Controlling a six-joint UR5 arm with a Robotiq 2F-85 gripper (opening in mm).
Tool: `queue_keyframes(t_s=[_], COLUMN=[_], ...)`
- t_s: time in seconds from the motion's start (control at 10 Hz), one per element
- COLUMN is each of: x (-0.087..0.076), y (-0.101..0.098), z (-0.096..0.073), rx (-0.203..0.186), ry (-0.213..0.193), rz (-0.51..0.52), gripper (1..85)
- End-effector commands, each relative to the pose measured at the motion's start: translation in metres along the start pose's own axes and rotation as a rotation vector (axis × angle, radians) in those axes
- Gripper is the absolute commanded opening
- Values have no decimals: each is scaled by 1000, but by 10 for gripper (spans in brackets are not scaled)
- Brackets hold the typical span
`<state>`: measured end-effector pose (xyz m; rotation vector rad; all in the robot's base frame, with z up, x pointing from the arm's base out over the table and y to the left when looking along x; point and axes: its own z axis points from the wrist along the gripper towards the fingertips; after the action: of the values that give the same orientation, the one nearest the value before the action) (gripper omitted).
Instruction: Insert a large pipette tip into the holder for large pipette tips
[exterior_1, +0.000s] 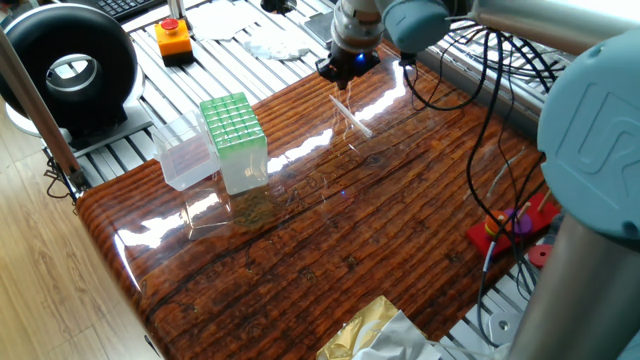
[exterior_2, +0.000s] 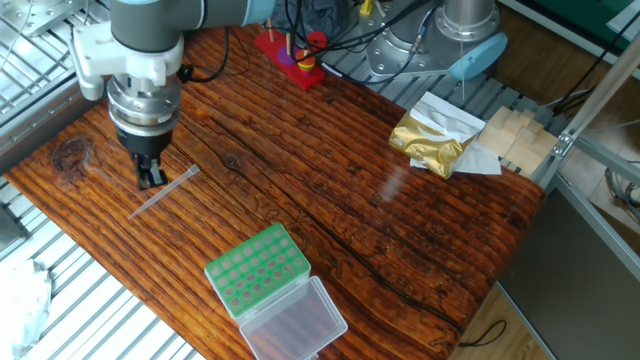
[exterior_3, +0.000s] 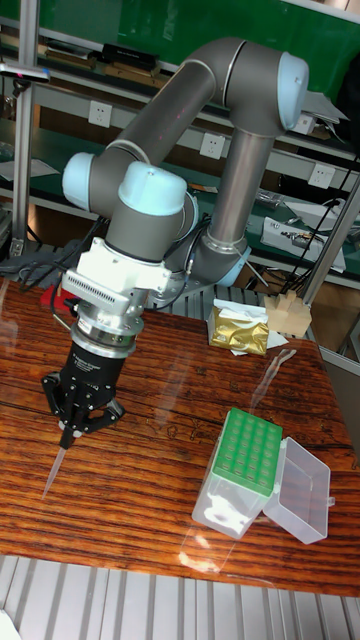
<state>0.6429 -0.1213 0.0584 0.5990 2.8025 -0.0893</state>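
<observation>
The large pipette tip (exterior_2: 165, 192) lies flat on the glossy wooden table (exterior_2: 330, 200), a thin clear tube also seen as the tip (exterior_1: 352, 116) and the tip (exterior_3: 54, 470). My gripper (exterior_2: 151, 178) hangs point-down just over and beside it; the fingers look drawn together with nothing between them. Whether it touches the tip I cannot tell. It also shows as the gripper (exterior_1: 344, 78) and the gripper (exterior_3: 68, 432). The holder (exterior_2: 258, 268) with its green grid top stands apart near the table edge, its clear lid (exterior_2: 296, 320) swung open. It is the holder (exterior_1: 233, 130) and the holder (exterior_3: 245, 455) in the other views.
A gold foil bag (exterior_2: 430, 140) and wooden blocks (exterior_2: 515, 135) lie at one table end. A red block with cables (exterior_2: 295, 55) sits by the arm's base. A black round device (exterior_1: 70, 65) and an orange button box (exterior_1: 173, 38) stand beyond the table on the metal frame.
</observation>
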Motion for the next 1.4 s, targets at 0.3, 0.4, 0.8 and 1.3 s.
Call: queue_keyframes(t_s=[0.3,0.4,0.8,1.3], x=[22,34,9,5], y=[-38,-36,-22,-13], z=[-3,-7,-1,2], rx=[115,92,48,25], ry=[115,163,64,42], rz=[-222,-236,-230,-222], gripper=[227,300,290,163])
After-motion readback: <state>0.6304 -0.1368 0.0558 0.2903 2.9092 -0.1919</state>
